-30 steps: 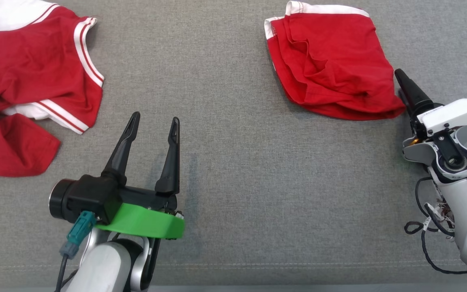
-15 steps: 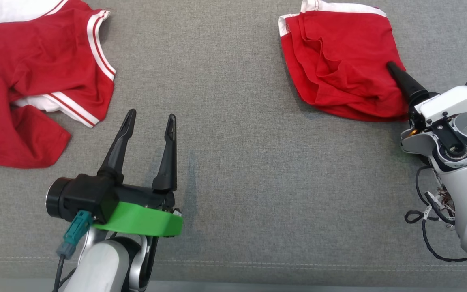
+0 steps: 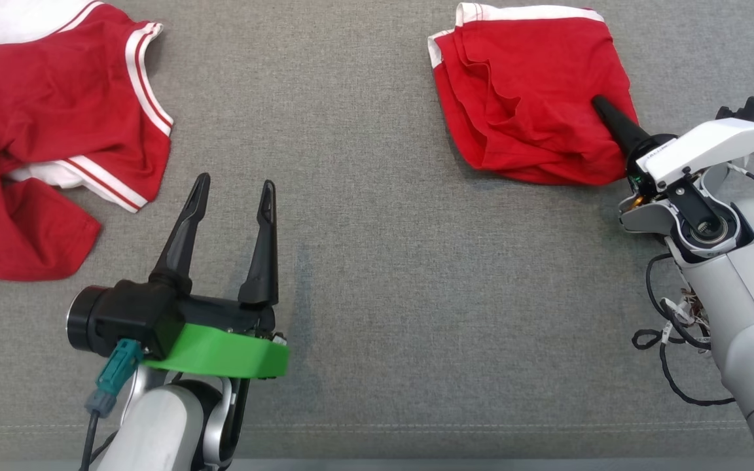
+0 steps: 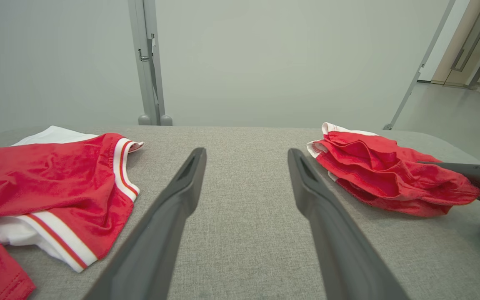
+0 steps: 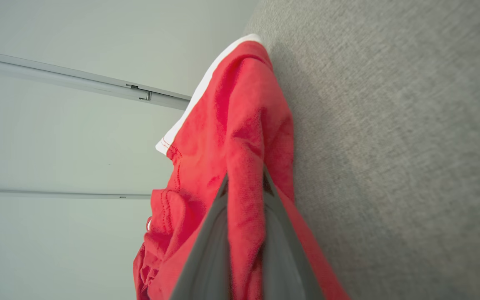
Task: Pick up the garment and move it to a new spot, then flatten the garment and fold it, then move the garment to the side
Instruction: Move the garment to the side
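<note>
Two red pieces lay on the grey surface (image 3: 383,261): a striped shirt (image 3: 50,131) at the left and the crumpled garment (image 3: 527,124) at the far right, its near edge pinched between the closed jaws of the right gripper (image 5: 245,177). The bite looked deep — a thick fold — but lifting might still let it slip, or drag the bundle unfolding. The left gripper (image 3: 235,182) hung with jaws spread, holding nothing.

Left gripper (image 3: 235,181) jaws spread, right gripper (image 5: 245,179) jaws pinched together.
</note>
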Controlling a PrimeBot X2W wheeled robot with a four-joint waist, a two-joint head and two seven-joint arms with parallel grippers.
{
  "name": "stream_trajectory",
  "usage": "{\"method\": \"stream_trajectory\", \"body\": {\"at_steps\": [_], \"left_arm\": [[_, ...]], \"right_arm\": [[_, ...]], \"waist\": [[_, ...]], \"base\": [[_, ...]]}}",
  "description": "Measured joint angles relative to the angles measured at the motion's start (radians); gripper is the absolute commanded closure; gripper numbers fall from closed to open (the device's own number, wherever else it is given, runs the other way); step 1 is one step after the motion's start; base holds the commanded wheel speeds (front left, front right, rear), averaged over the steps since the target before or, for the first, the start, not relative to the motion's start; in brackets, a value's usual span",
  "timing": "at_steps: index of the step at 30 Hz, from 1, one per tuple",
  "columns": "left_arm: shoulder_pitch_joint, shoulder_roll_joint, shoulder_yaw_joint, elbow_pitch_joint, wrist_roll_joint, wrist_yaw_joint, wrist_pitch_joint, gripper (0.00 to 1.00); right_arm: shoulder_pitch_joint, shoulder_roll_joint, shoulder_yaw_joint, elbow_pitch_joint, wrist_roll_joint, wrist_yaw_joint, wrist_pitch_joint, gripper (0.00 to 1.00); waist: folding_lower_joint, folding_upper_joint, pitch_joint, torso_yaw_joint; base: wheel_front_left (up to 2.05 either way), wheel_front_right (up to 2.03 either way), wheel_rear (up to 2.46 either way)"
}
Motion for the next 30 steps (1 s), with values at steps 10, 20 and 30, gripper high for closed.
{"method": "stream_trajectory", "body": {"at_steps": [10, 20, 30], "left_arm": [[0.000, 0.003, 0.013, 0.008, 0.000, 0.000, 0.000, 0.00], [0.003, 0.013, 0.016, 0.011, 0.000, 0.000, 0.001, 0.00], [0.009, 0.016, 0.000, 0.000, 0.001, 0.000, 0.029, 0.00]], "right_arm": [[-0.021, 0.005, 0.003, 0.012, -0.004, 0.008, -0.002, 1.00], [-0.062, -0.041, 0.001, 0.010, -0.029, 0.008, -0.010, 1.00], [-0.148, -0.094, -0.028, -0.005, -0.036, 0.003, -0.011, 1.00]], "waist": [[0.0000, 0.0000, -0.010, -0.037], [0.0000, 0.0000, -0.035, -0.103], [0.0000, 0.0000, -0.049, -0.182]], "base": [[0.00, 0.00, 0.00], [0.00, 0.00, 0.00], [0.00, 0.00, 0.00]]}}
